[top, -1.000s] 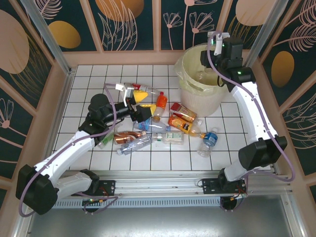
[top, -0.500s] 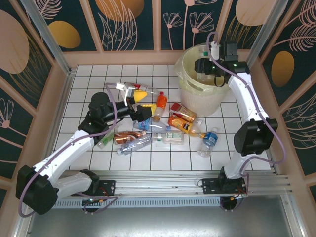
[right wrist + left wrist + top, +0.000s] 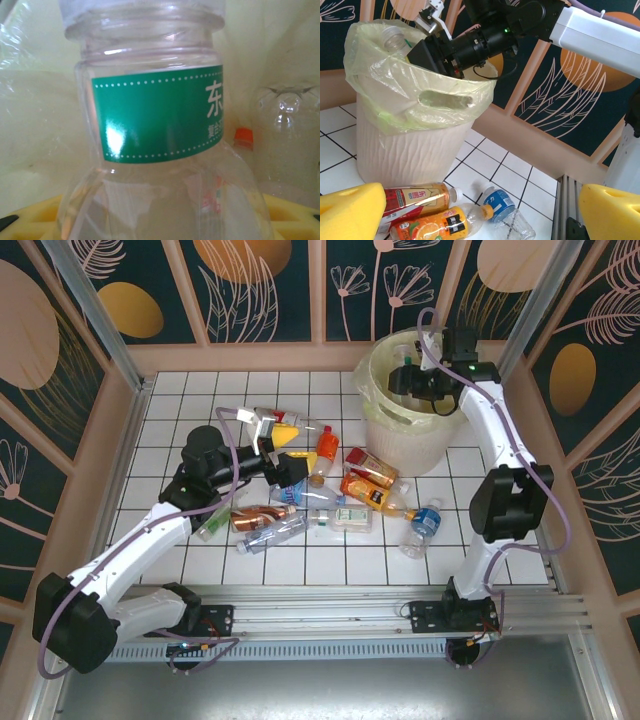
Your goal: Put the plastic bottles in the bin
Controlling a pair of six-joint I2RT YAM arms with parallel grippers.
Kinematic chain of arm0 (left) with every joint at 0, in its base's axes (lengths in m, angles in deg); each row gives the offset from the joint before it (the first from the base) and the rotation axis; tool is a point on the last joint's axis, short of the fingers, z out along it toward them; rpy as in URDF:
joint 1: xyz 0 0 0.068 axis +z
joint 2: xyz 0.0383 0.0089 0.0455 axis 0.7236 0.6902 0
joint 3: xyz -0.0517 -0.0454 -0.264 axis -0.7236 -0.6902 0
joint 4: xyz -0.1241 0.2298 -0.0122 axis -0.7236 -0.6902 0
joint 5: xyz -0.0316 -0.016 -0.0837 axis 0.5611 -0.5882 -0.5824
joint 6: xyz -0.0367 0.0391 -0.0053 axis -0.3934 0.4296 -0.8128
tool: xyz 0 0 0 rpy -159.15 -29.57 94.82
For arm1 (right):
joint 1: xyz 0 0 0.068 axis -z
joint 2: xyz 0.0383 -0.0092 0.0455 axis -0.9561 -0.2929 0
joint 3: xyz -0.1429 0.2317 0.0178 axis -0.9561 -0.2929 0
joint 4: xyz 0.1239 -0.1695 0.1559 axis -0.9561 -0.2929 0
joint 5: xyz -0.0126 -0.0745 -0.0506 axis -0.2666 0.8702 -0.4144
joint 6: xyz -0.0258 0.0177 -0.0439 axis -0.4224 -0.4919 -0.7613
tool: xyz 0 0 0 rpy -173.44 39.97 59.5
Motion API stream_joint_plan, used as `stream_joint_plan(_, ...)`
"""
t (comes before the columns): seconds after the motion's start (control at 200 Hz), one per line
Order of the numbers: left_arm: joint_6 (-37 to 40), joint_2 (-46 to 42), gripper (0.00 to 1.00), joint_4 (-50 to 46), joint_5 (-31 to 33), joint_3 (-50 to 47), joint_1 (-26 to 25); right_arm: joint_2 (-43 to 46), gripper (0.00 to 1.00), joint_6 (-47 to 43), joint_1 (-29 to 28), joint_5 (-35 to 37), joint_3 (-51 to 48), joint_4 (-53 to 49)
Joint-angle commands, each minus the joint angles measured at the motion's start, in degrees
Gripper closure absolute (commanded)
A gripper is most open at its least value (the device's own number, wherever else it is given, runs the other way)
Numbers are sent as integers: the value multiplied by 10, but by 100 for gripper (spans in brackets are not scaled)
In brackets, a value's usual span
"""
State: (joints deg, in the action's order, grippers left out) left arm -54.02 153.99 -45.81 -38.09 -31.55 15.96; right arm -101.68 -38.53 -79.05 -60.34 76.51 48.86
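Label: we read white "东" on the green-banded bottle (image 3: 160,120).
Right gripper (image 3: 400,380): clasping it at the bin (image 3: 410,145) mouth.
Left gripper (image 3: 480,210): spread wide above the orange-label bottle (image 3: 432,225).

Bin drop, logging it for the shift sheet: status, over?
Left gripper open above the pile. Right gripper shut on green-label bottle at the bin mouth. Clear bottles already inside. Nothing in the way.

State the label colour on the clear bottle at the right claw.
The label is green with white print; right wrist view shows it best.
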Motion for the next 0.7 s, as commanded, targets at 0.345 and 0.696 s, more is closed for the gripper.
stream_joint_plan(0.345, 20, 6, 1, -6, -9, 20, -3, -27, 32, -8, 1, 4, 34, -41)
stream_joint_plan(0.696, 31, 4, 1, -3, -12, 15, -3, -8, 22, -1, 1, 22, 52, -37)
